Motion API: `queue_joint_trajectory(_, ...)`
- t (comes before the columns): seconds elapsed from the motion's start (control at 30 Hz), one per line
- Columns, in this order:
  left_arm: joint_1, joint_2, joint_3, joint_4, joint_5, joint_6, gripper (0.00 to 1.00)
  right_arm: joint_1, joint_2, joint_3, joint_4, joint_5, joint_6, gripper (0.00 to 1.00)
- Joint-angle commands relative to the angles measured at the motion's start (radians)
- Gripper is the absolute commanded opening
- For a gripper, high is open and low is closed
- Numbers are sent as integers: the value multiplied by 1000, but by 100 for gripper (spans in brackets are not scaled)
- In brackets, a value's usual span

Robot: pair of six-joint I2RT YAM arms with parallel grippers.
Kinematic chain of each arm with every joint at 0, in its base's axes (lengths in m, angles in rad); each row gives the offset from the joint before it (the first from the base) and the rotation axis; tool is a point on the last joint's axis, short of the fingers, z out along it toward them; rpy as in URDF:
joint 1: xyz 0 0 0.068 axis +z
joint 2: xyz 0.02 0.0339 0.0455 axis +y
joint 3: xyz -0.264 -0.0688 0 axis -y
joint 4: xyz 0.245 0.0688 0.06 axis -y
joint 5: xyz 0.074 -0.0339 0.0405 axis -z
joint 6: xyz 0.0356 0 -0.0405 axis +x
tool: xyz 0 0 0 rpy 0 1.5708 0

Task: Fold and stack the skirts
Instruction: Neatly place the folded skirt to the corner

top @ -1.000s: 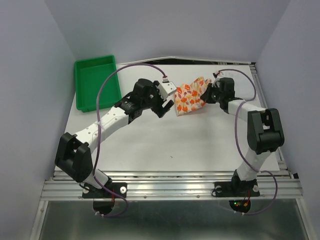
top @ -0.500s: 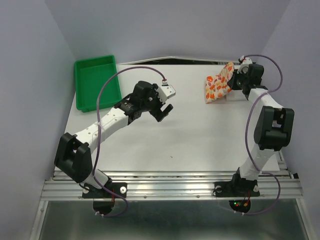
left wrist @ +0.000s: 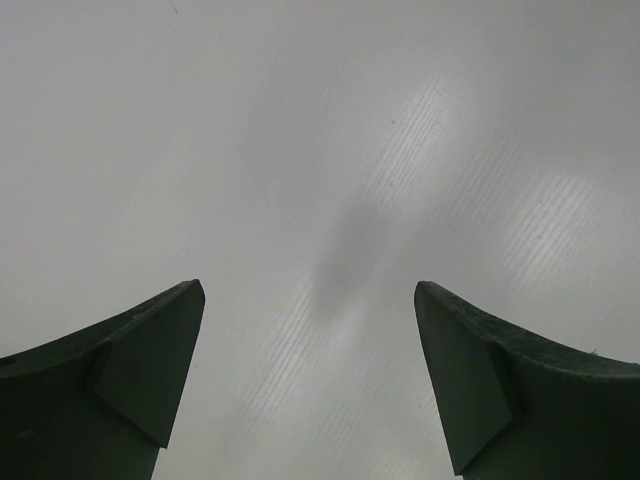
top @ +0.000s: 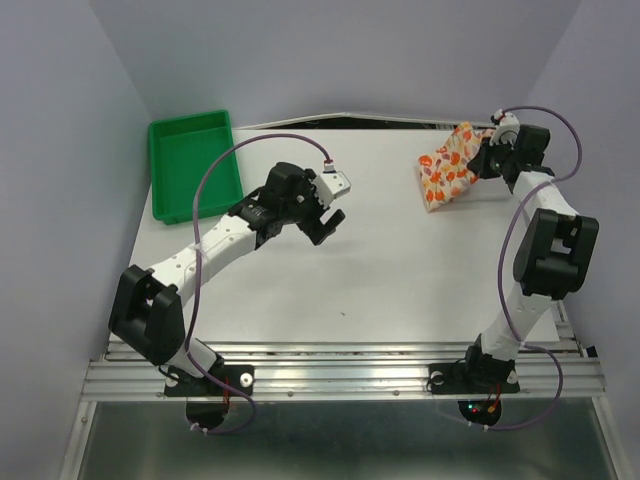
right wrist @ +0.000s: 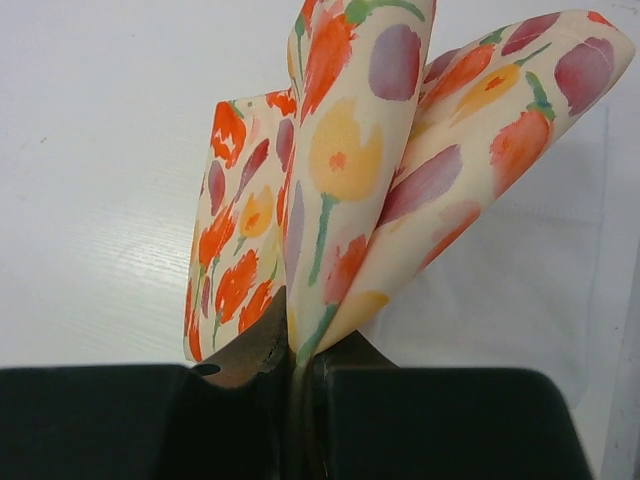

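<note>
Right wrist: floral skirt in right pincer

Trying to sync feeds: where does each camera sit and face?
Top external: above and behind the arms, looking down on the white table; both arms show, green plastic tray far left.
Left wrist: on left arm, facing the table; open left tool shows.
Right wrist: on right arm, facing the cream floral-print cloth skirt pinched in the right tool.
Shared: top and right wrist both show that skirt.
</note>
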Motion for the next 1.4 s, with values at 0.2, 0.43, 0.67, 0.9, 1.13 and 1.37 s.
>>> queue_joint_trajectory(0.2,3,6,48,-12,24,16,99,-47,39,107,46,-7,-89,1)
queue_joint_trajectory(0.43,3,15,44,-14,27,17,99,-92,65,122,55,-40,-91,1)
queue_joint_trajectory(0.67,3,36,60,-24,29,23,99,-132,103,81,118,-58,-27,1)
queue_joint_trajectory(0.9,3,56,71,-41,29,28,99,-194,207,36,282,-35,151,1)
queue_joint_trajectory(1.13,3,81,88,-60,33,31,99,-204,285,38,294,-6,188,2)
queue_joint_trajectory(1.37,11,101,97,-61,50,5,99,-213,261,-1,287,75,237,32)
